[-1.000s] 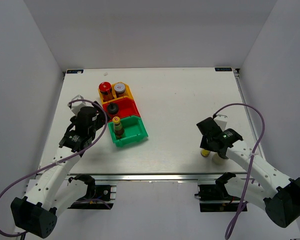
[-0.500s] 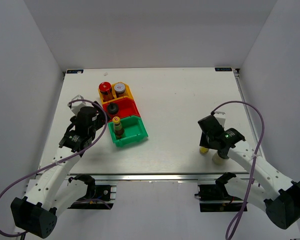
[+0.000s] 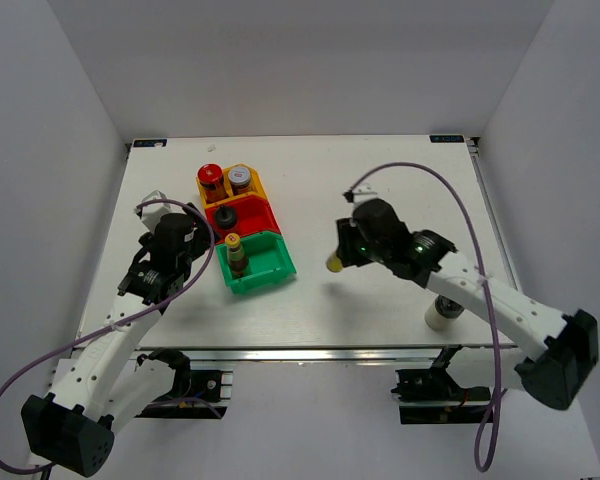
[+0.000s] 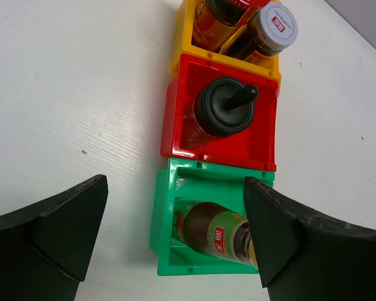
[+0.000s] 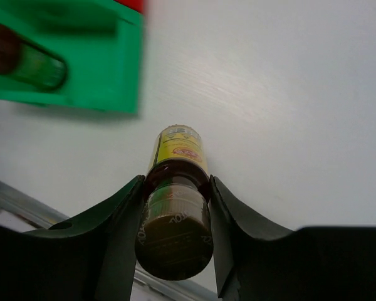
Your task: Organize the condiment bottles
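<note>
My right gripper [image 3: 342, 257] is shut on a slim yellow-labelled bottle [image 3: 333, 264] and holds it above the table, right of the green bin [image 3: 270, 268]. In the right wrist view the fingers [image 5: 122, 213] clamp the bottle's neck [image 5: 177, 153]. My left gripper [image 3: 183, 243] is open and empty left of the bins, its jaws wide apart [image 4: 175, 188]. The yellow bin [image 3: 259, 186] holds a red-capped jar [image 3: 210, 175] and a silver-capped jar [image 3: 239, 177]. The red bin [image 3: 258, 215] holds a black-lidded jar [image 3: 227, 216]. The green bin holds a yellow-capped bottle [image 3: 236, 251].
A pale jar [image 3: 438, 316] stands near the table's front edge at the right, beside the right arm. The three bins stand in a row at the left centre. The green bin [image 5: 97, 81] shows at the upper left of the right wrist view.
My right gripper has lifted the yellow-labelled bottle from the front right of the table and carried it left toward the green bin. The left arm has not moved.
</note>
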Controlling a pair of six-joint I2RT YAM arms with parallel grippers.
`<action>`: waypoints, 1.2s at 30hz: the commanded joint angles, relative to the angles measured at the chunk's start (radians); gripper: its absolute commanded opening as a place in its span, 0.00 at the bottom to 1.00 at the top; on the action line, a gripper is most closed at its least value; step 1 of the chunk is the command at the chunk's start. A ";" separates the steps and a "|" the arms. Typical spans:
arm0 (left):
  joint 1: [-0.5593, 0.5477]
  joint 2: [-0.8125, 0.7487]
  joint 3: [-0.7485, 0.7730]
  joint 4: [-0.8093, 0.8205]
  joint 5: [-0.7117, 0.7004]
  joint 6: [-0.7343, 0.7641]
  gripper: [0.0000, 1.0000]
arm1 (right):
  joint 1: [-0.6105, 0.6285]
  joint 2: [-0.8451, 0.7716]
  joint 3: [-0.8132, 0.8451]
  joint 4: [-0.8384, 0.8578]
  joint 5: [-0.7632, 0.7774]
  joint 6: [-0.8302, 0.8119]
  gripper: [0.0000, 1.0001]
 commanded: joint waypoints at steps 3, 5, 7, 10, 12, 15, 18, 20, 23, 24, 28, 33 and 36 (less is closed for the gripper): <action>-0.004 -0.025 0.034 -0.007 -0.017 -0.006 0.98 | 0.126 0.203 0.260 0.192 -0.022 -0.094 0.06; -0.004 -0.027 0.035 -0.011 -0.017 -0.007 0.98 | 0.151 0.263 0.336 0.203 -0.015 -0.102 0.05; -0.004 -0.030 0.038 -0.014 -0.025 -0.012 0.98 | 0.172 0.335 0.376 0.218 -0.012 -0.119 0.05; -0.004 -0.036 0.032 -0.018 -0.028 -0.020 0.98 | 0.188 0.413 0.436 0.246 0.006 -0.134 0.05; -0.004 -0.036 0.032 -0.018 -0.029 -0.021 0.98 | 0.191 0.464 0.476 0.252 -0.011 -0.139 0.05; -0.004 -0.034 0.029 -0.018 -0.034 -0.023 0.98 | 0.203 0.523 0.522 0.246 -0.037 -0.138 0.05; -0.005 -0.028 0.035 -0.027 -0.044 -0.026 0.98 | 0.218 0.568 0.528 0.250 -0.055 -0.137 0.06; -0.004 -0.027 0.037 -0.030 -0.052 -0.029 0.98 | 0.231 0.602 0.535 0.240 -0.034 -0.131 0.06; -0.004 -0.030 0.032 -0.031 -0.052 -0.032 0.98 | 0.240 0.637 0.558 0.220 0.018 -0.121 0.06; -0.005 -0.030 0.030 -0.028 -0.052 -0.032 0.98 | 0.240 0.655 0.561 0.220 0.015 -0.119 0.06; -0.004 -0.031 0.023 -0.022 -0.055 -0.031 0.98 | 0.243 0.688 0.558 0.244 -0.014 -0.111 0.06; -0.004 -0.017 0.026 -0.025 -0.057 -0.029 0.98 | 0.246 0.737 0.593 0.229 0.000 -0.104 0.15; -0.004 -0.016 0.024 -0.025 -0.057 -0.032 0.98 | 0.249 0.751 0.601 0.221 -0.008 -0.107 0.26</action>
